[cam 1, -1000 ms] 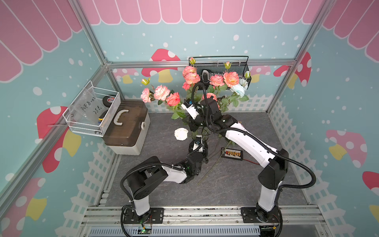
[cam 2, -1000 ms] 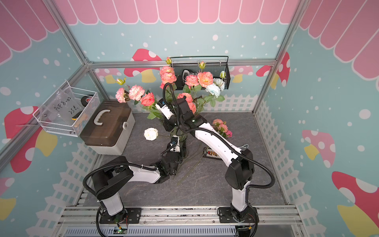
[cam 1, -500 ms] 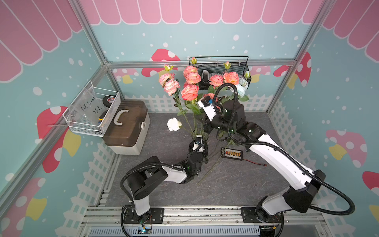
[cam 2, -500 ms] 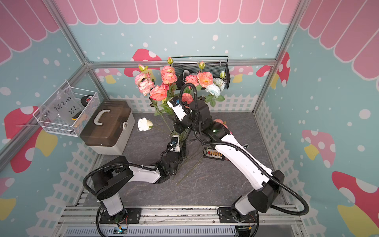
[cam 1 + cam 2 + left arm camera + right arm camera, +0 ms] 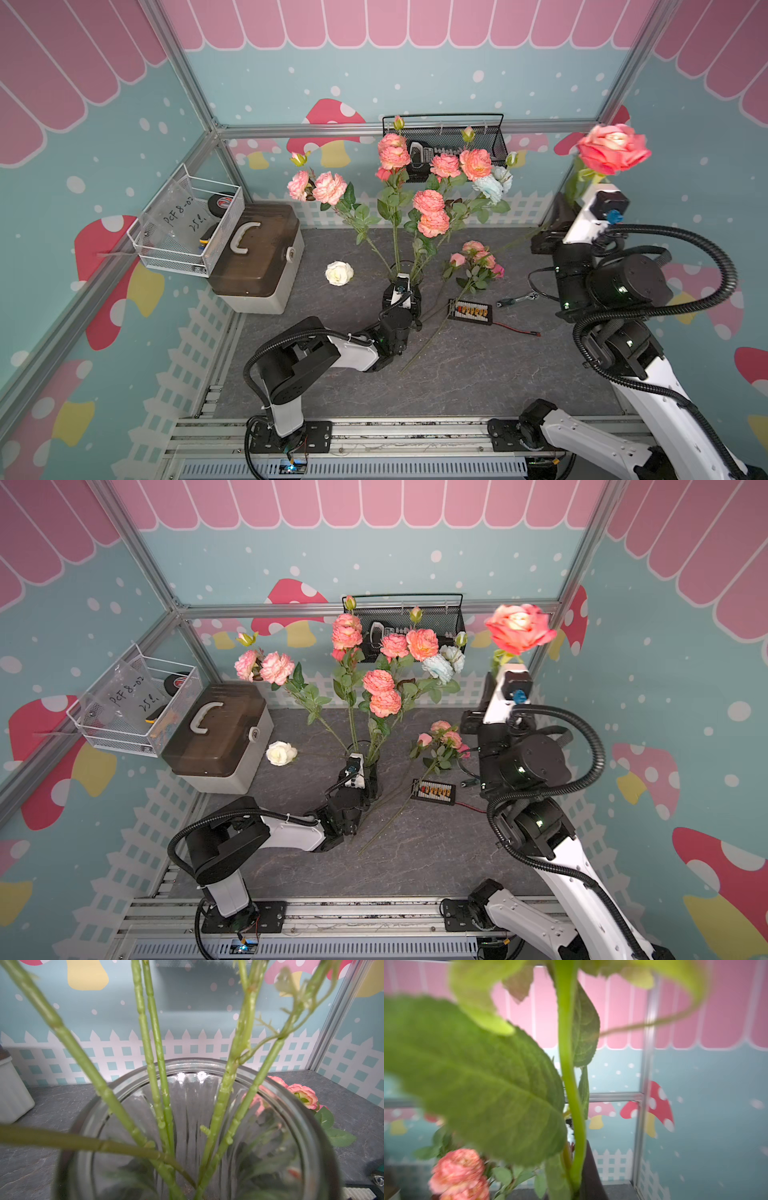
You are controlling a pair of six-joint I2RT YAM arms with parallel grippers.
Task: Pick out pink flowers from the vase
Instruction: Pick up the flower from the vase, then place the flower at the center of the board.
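Right claw [image 5: 559, 214] pinches pink rose [image 5: 613, 147], high right of vase [image 5: 207, 1064]; left claw [image 5: 409, 291] clamps vase. Risk: trailing stem snags pink spray [image 5: 473, 257] beside vase.

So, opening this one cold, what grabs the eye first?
A big pink rose held high at the enclosure's right side by the right pincer. Next, the spray of pink flowers fanning up from the vase mid-table, and a lone white rose leaning out of the vase to the left.
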